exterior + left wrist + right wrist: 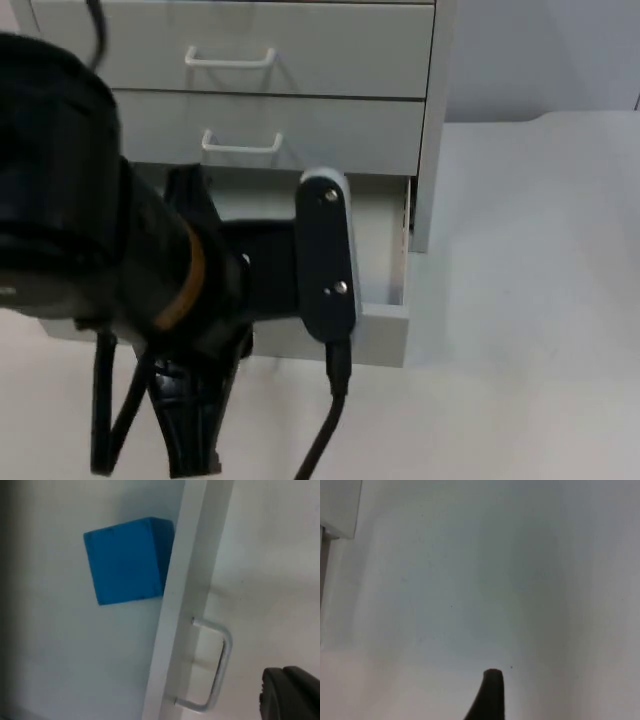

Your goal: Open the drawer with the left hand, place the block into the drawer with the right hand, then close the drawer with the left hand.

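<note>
On the white table [520, 300] stood a grey cabinet [430, 120] with three drawers; the bottom drawer [385, 325] was pulled out, the two above it shut. Inside the open drawer lay the blue block [127, 560], resting on the drawer floor, one edge touching the inner face of the drawer front. On the outer face of that front sat the handle [217, 667], a pale bar, free of any grip. The left gripper [190, 430] hung over the table in front of the open drawer, its arm covering much of the drawer in the top view; one black fingertip [292, 695] was near the handle but apart from it, and its fingers were closed. The right gripper [490, 695] waited over bare table beside the cabinet's corner [340, 510]; its finger spacing could not be judged.
</note>
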You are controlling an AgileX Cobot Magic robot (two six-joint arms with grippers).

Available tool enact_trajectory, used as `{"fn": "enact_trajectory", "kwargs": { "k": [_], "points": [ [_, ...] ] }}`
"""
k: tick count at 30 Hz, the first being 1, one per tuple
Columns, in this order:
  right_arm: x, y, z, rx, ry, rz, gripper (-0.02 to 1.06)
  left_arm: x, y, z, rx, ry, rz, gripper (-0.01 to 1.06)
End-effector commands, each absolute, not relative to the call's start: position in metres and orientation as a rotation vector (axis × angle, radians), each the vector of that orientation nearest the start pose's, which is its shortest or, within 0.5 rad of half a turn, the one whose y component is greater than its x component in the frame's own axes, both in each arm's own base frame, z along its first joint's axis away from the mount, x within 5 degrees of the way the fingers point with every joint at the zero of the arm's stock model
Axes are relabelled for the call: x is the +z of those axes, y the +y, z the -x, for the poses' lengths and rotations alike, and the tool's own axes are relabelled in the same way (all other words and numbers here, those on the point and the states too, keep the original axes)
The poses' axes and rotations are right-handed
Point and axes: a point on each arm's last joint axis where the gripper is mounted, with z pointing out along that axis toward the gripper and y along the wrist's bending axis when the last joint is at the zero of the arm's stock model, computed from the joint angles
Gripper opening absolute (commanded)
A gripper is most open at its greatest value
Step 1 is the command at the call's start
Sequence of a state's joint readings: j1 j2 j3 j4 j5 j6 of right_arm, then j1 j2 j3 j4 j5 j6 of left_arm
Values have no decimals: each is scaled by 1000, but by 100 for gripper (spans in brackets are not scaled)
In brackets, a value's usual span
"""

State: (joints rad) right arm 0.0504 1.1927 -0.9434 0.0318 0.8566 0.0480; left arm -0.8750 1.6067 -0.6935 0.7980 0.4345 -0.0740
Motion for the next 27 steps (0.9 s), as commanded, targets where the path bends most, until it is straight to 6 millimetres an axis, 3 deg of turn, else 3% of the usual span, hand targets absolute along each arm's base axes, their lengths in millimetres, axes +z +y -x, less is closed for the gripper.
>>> {"fn": "enact_trajectory", "kwargs": {
  "k": [1, 20, 27],
  "points": [
    [305, 12, -230, 68, 2575, -10, 73, 147, -194, -197, 366, 1939, -1813, 0],
    [305, 12, -230, 68, 2573, -10, 73, 95, -202, -222, 603, 1799, -1848, 0],
    [305, 12, -230, 67, 2569, -10, 73, 97, -194, -249, 614, 1896, -1697, 0]
  ]
}}
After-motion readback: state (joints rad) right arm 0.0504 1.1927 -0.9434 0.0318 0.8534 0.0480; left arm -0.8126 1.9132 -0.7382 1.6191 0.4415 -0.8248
